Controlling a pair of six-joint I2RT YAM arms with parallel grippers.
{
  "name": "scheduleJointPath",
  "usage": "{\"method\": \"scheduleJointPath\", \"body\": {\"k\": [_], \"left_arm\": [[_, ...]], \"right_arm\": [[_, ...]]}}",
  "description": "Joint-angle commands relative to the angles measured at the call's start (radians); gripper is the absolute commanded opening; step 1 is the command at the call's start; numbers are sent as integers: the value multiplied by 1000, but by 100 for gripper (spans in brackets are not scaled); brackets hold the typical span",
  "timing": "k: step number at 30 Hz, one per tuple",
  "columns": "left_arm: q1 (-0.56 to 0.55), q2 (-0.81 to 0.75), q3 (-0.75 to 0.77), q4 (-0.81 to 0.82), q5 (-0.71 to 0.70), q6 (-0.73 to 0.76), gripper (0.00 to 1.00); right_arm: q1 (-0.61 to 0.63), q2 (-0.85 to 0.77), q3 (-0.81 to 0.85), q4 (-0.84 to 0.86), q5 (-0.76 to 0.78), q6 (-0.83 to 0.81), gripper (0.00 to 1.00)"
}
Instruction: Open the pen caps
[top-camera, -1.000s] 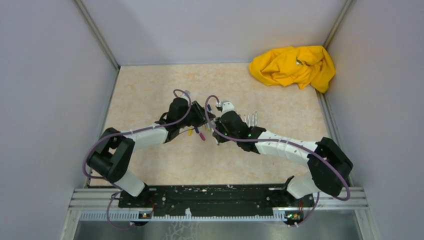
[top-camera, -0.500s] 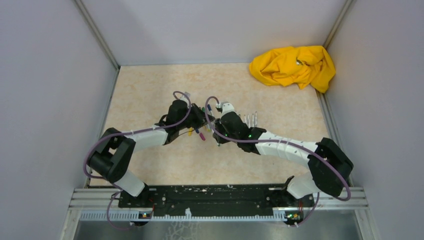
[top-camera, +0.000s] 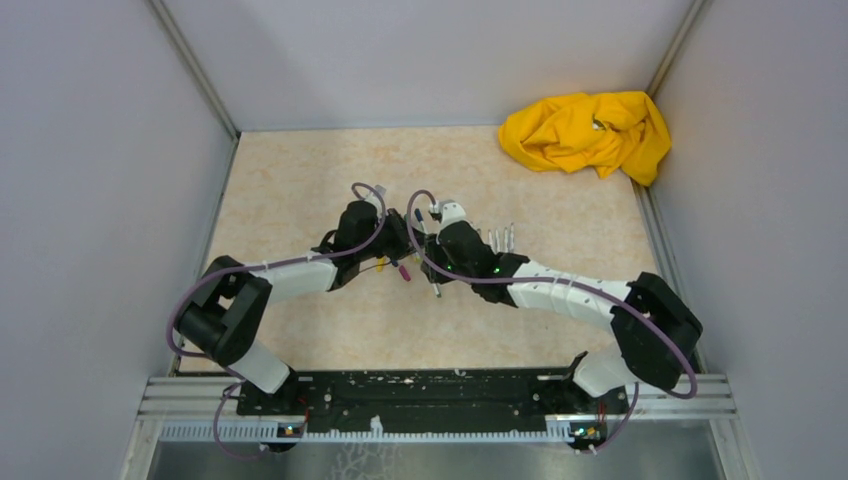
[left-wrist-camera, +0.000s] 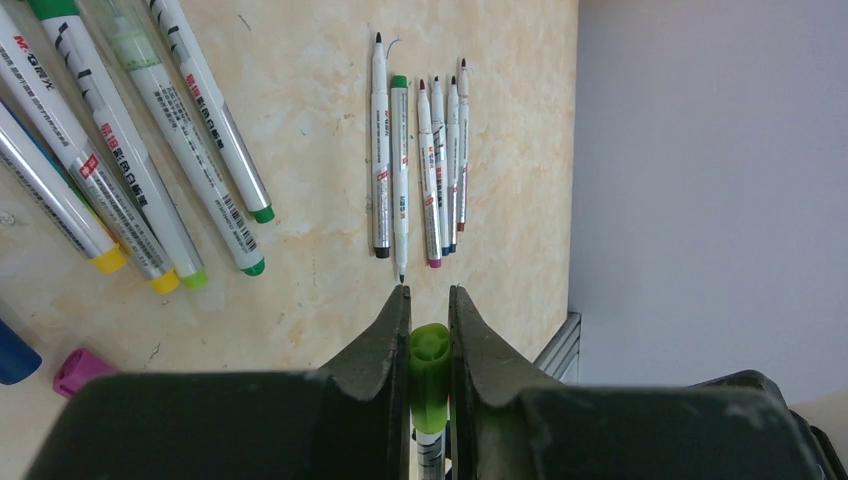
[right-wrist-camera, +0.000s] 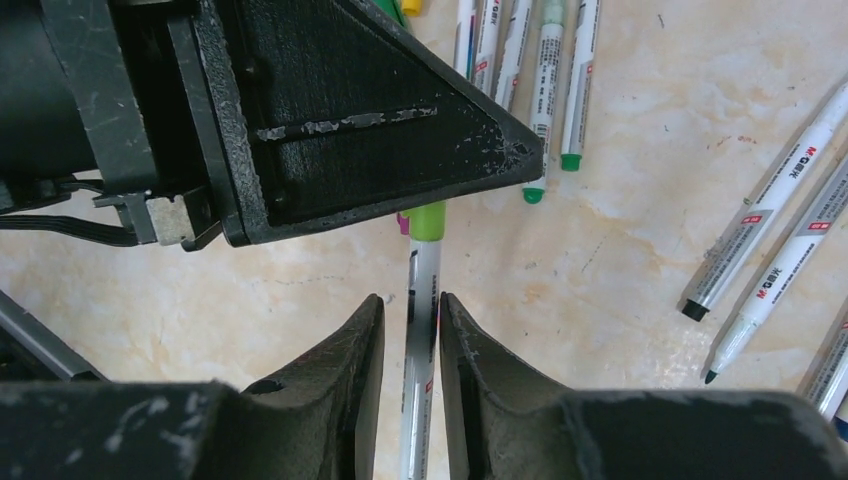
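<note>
The left gripper (left-wrist-camera: 428, 292) clamps the green cap (left-wrist-camera: 428, 350) of a pen (right-wrist-camera: 422, 270) over the middle of the worktop (right-wrist-camera: 620, 250). The right gripper (right-wrist-camera: 410, 298) sits slack around the barrel, with a gap on one side. The cap looks not yet off, so the next move likely calls for the right gripper to clench the barrel, then a straight pull apart.

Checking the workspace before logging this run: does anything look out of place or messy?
Only the crumpled yellow cloth, heaped in the far right corner of the table, away from the work, looks out of place. The uncapped pens lie in a tidy row, and a magenta cap lies loose by the still-capped pens.
</note>
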Motion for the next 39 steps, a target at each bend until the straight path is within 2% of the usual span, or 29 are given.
{"method": "scheduleJointPath", "body": {"k": [1, 3, 4, 7, 14, 20, 25, 30, 39], "left_arm": [[-5, -11, 3, 43, 27, 15, 0], [-6, -12, 7, 44, 35, 14, 0], [-5, -11, 12, 44, 38, 16, 0], [-2, -10, 43, 11, 23, 37, 0], [101, 19, 125, -66, -7, 25, 0], [163, 36, 186, -132, -21, 33, 0], [164, 5, 220, -300, -93, 124, 0], [162, -47, 158, -466, -260, 173, 1], [163, -104, 36, -497, -370, 217, 9]], "right_arm": [[6, 31, 62, 35, 19, -19, 21], [6, 46, 65, 35, 23, -22, 5], [6, 52, 65, 35, 27, -21, 0], [5, 46, 29, 17, 31, -18, 0], [21, -72, -149, 61, 36, 38, 0], [35, -126, -223, 77, 61, 69, 0], [32, -151, -172, -17, 180, 53, 0], [-27, -88, -58, -125, 277, 13, 0], [-177, 38, 13, -135, 307, -30, 0]]}}
